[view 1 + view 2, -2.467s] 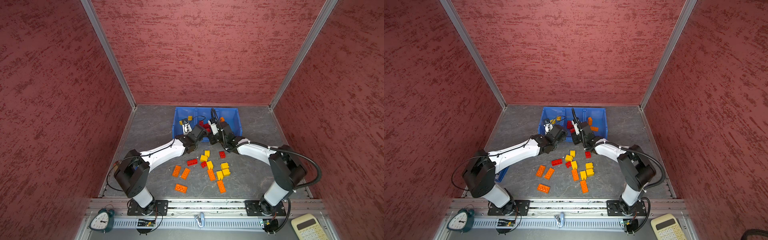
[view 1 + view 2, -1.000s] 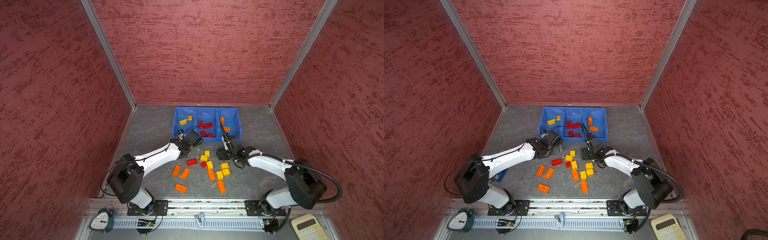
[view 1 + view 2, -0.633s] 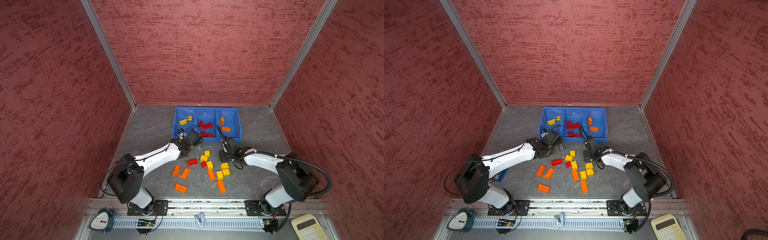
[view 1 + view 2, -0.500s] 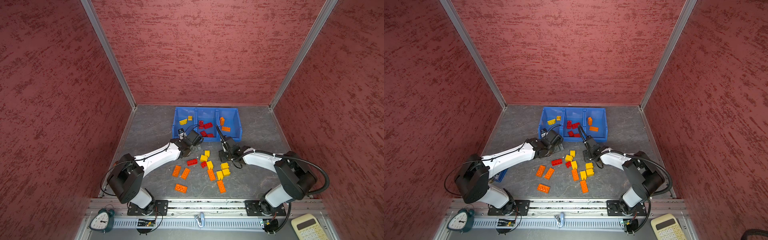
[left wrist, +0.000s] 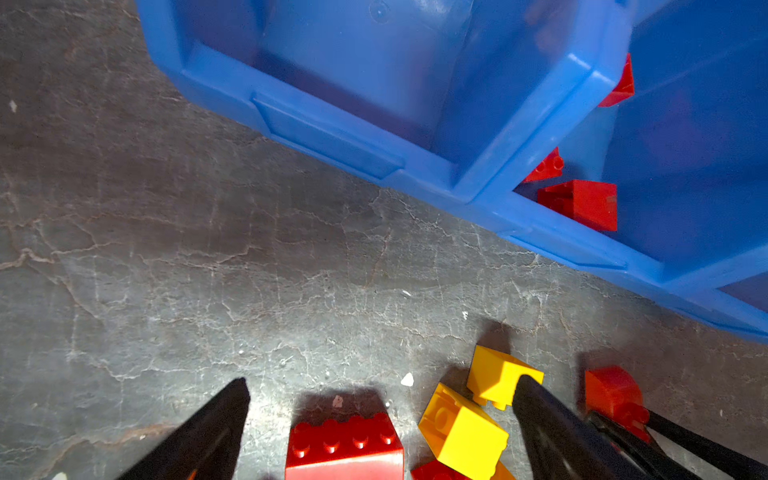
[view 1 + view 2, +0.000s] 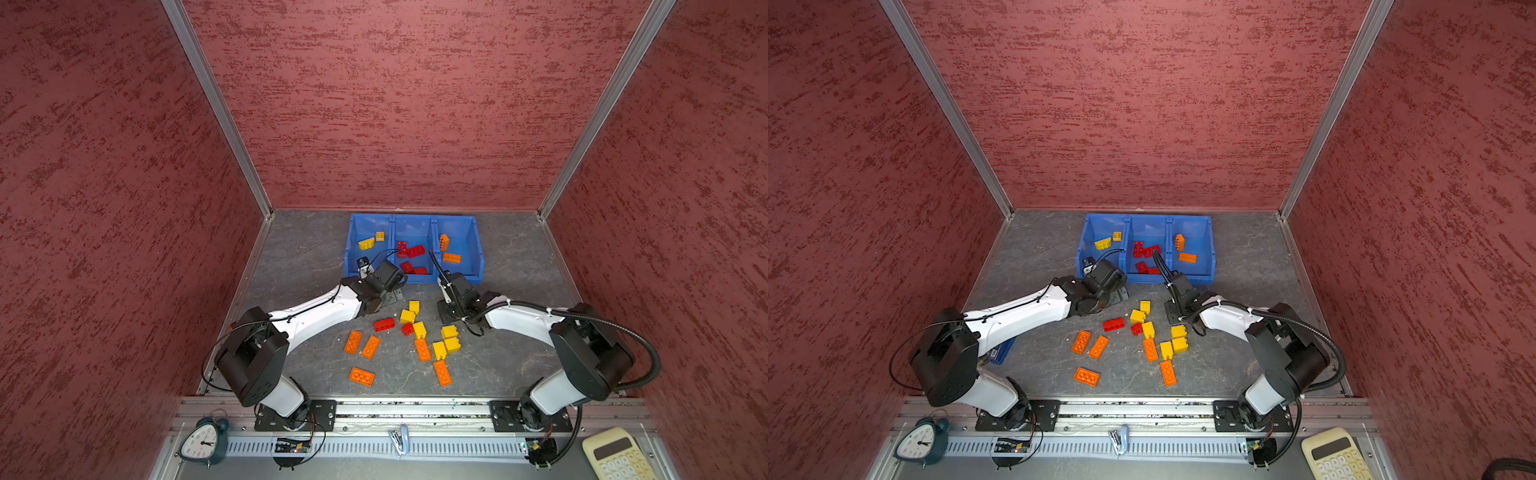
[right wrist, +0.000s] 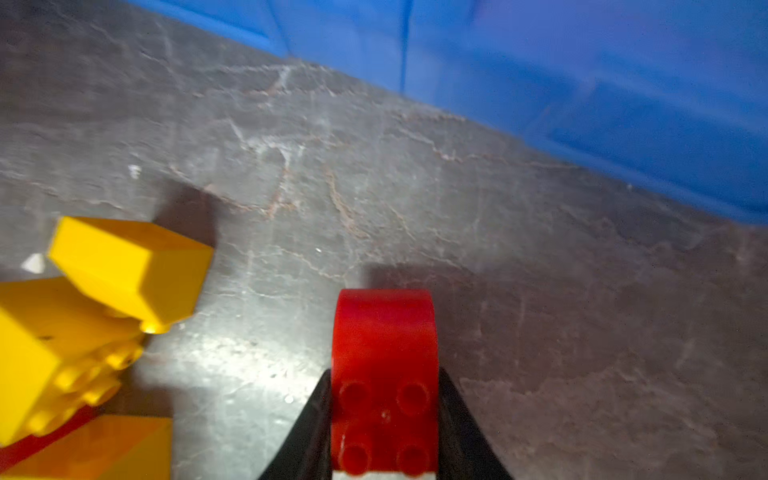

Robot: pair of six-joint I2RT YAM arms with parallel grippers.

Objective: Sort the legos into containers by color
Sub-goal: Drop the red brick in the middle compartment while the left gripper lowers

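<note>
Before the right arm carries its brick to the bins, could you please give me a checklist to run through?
1. Right gripper shut on the red brick: ok.
2. Brick off the table: cannot tell.
3. Yellow bricks apart from it: ok.
4. Middle bin holds only red: ok.
5. Left gripper open, empty: ok.
6. Left arm clear of the way there: cannot tell.
</note>
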